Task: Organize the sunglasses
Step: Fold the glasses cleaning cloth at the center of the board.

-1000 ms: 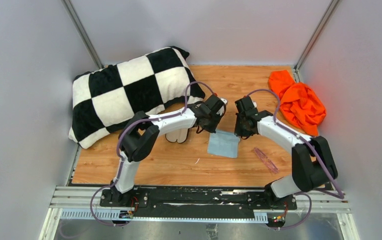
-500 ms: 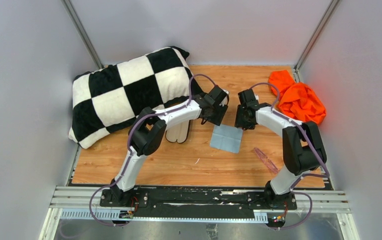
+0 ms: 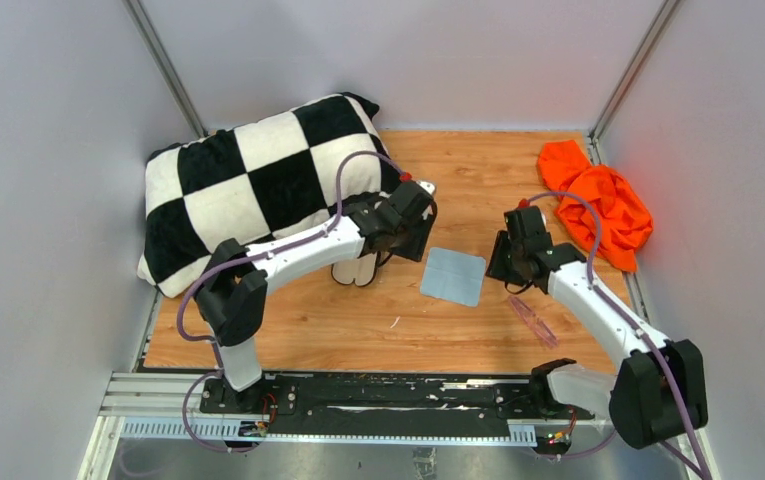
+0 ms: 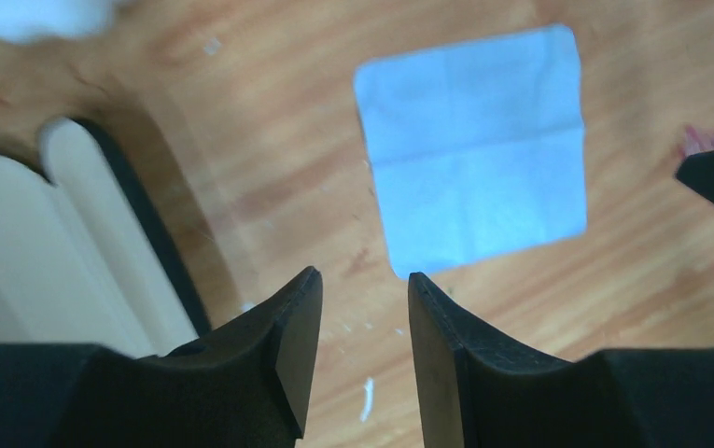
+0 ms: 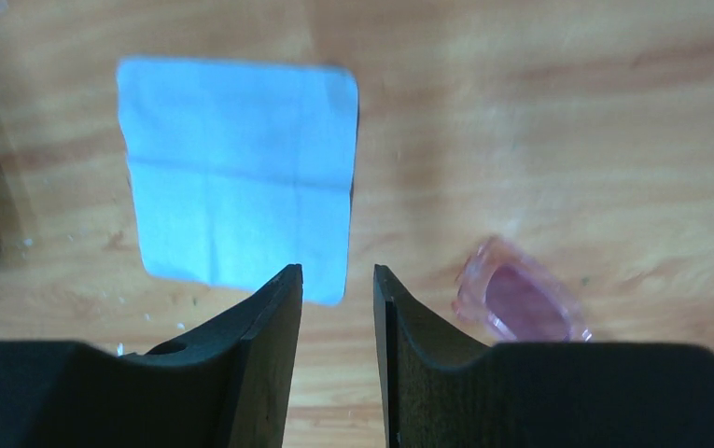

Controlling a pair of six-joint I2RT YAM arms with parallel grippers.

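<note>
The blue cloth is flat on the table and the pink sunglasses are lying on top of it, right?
Not quite. The blue cloth does lie flat on the table, but the pink sunglasses are not on top of it. They lie on the table beside it, apart from the cloth, as the right wrist view shows.

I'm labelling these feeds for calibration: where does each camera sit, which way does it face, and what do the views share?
Top external: fixed above and behind the arms, looking down at the wooden table; both arms show, bases at the bottom.
Left wrist: on the left arm, looking down past the left tool, fingers parted, at the blue cloth and open case.
Right wrist: on the right arm, looking down past the right tool, fingers parted, at the cloth and sunglasses.
Shared: the blue cloth shows in all three.
</note>
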